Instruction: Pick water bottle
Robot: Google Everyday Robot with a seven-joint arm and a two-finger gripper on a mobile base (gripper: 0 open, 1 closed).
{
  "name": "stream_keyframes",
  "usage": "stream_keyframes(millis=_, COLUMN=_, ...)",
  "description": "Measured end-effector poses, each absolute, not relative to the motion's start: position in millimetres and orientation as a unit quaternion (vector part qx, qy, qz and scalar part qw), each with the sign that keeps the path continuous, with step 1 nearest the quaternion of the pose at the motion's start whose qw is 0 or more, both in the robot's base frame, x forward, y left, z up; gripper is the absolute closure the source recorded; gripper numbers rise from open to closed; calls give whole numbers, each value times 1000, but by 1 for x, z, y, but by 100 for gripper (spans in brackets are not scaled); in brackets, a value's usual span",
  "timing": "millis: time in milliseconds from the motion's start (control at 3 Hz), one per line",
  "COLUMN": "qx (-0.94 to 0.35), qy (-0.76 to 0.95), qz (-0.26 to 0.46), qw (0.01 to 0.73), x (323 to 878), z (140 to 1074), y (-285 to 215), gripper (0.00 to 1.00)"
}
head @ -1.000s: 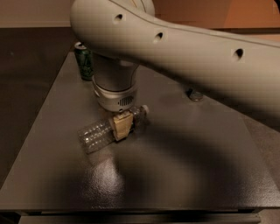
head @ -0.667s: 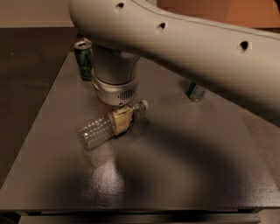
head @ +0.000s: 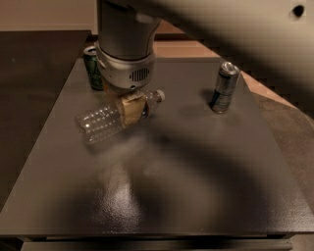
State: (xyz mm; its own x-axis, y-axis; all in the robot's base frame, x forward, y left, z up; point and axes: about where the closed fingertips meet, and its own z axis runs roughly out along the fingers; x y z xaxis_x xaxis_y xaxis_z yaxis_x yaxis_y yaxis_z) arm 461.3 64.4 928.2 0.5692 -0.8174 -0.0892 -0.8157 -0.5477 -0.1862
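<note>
The grey-collared end effector (head: pixel 131 109) is gripping the small clear ribbed plastic water bottle (head: pixel 100 122) across its middle, its tan pads closing around the dark label. The bottle is hanging on a slant, white cap pointing up and to the right, clear base dipping to the left. A moment ago the same bottle was sitting lower in the view, beneath the tall green drinks can (head: pixel 92 66); now it is riding almost level with that can's base, while the can is keeping its place. A soft shadow is spreading below the bottle, so it is probably leaving the table (head: pixel 196 186) rather than lying on it, though the gap itself is not showing clearly. The big pale robot arm (head: pixel 221 29) is also swinging up and away, and this is uncovering the slim silver-and-dark can (head: pixel 224 87), which is standing upright well to the right. For the task this is reading as the grasp made and the lift getting under way; what is remaining looks like raising the bottle clear without it slipping on its slant.

The table is showing a dark, finely speckled matt top that is catching a dull sheen near the front edge. Beyond it, dark flooring is running along the left, a beige wall (head: pixel 44 14) is closing the back, and lighter tan flooring (head: pixel 274 93) is showing at the right
</note>
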Motion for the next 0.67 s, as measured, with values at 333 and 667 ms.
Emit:
stream_keyframes(millis=333, qx=-878, qy=458, qz=-9, qw=138, x=473, z=985, y=67, gripper=100)
stream_keyframes(millis=667, qx=-877, qy=457, qz=-13, qw=150, x=475, z=988, y=71, gripper=100)
